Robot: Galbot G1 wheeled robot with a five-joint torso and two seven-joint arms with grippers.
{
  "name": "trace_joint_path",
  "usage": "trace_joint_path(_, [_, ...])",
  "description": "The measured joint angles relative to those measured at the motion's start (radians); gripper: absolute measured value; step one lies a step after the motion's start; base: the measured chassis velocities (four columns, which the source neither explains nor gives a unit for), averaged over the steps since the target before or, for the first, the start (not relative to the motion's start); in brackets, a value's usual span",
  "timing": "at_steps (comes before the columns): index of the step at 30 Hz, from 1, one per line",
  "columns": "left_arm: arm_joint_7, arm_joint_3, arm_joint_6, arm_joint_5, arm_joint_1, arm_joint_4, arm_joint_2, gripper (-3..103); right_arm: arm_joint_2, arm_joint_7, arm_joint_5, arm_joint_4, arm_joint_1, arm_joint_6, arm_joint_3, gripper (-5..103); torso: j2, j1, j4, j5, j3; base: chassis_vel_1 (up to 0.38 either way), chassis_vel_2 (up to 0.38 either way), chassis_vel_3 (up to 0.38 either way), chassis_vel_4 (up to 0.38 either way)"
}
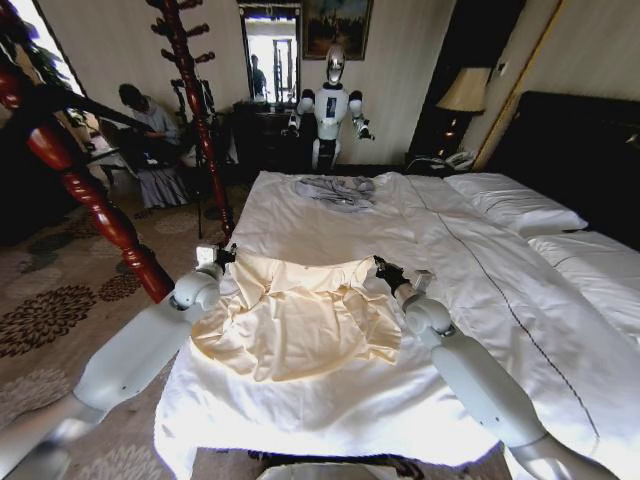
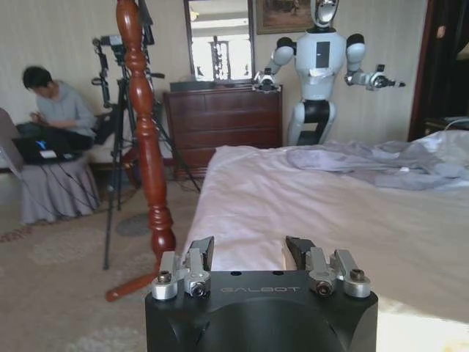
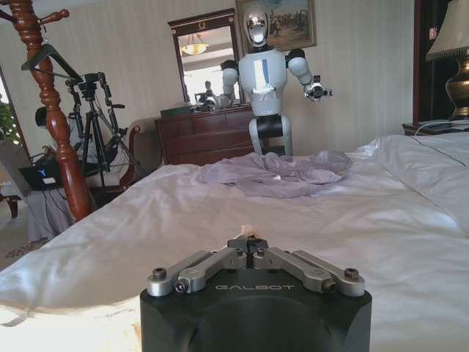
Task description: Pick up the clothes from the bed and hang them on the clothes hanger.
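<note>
The clothes (image 1: 300,318), a pale cream-yellow garment, lie crumpled on the near part of the white bed (image 1: 490,290). My left gripper (image 1: 222,255) sits at the garment's left upper corner by the bed's edge; in the left wrist view it (image 2: 249,253) is open with sheet between the fingers. At the garment's right upper corner, my right gripper (image 1: 385,268) has its fingertips pinched together on a small tuft of cream fabric (image 3: 249,229). The black clothes hanger (image 3: 48,57) hangs on the reddish-brown coat stand (image 3: 55,139) left of the bed.
A grey garment (image 1: 336,190) lies at the far end of the bed. Another white robot (image 1: 330,105) stands beyond it before a dark dresser (image 2: 223,121). A tripod (image 2: 117,154) and a seated person are by the coat stand. Pillows (image 1: 515,205) lie to the right.
</note>
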Motion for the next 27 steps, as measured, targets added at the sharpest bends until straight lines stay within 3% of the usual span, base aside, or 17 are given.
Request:
trace_joint_path(2, [0.042, -0.019, -0.022, -0.146, 0.022, -0.035, 0.021, 66, 0.000, 0.000, 0.000, 0.000, 0.002, 0.002, -0.002, 0, 0.000, 0.000, -0.0002, 0.0000, 0.000, 0.000, 0.000, 0.000, 0.000])
trace_joint_path(3, [0.042, -0.019, -0.022, -0.146, 0.022, -0.035, 0.021, 66, 0.000, 0.000, 0.000, 0.000, 0.002, 0.002, -0.002, 0, 0.000, 0.000, -0.0002, 0.0000, 0.000, 0.000, 0.000, 0.000, 0.000])
trace_joint_path(7, [0.075, -0.065, -0.058, -0.313, 0.063, -0.063, 0.014, 88, -0.005, -0.001, -0.001, 0.008, 0.000, 0.004, -0.005, 0, 0.000, 0.000, 0.0000, -0.0003, 0.000, 0.000, 0.000, 0.000, 0.000])
trace_joint_path(9, [0.078, -0.070, -0.068, -0.328, 0.064, -0.063, 0.010, 88, -0.007, -0.002, -0.001, 0.009, -0.003, 0.005, -0.005, 0, 0.000, 0.000, -0.0001, -0.0003, 0.000, 0.000, 0.000, 0.000, 0.000])
trace_joint_path(12, [0.097, -0.076, -0.109, -0.351, 0.056, -0.047, 0.001, 99, -0.011, -0.005, -0.003, 0.010, -0.010, 0.006, -0.005, 0, 0.000, 0.000, -0.0006, -0.0001, 0.000, 0.000, 0.000, 0.000, 0.000])
trace_joint_path(27, [0.112, -0.106, -0.189, -0.432, 0.034, -0.052, -0.014, 100, -0.006, -0.004, -0.014, 0.012, -0.017, 0.008, -0.011, 0, 0.000, 0.000, -0.0003, 0.0000, 0.000, 0.000, 0.000, 0.000, 0.000])
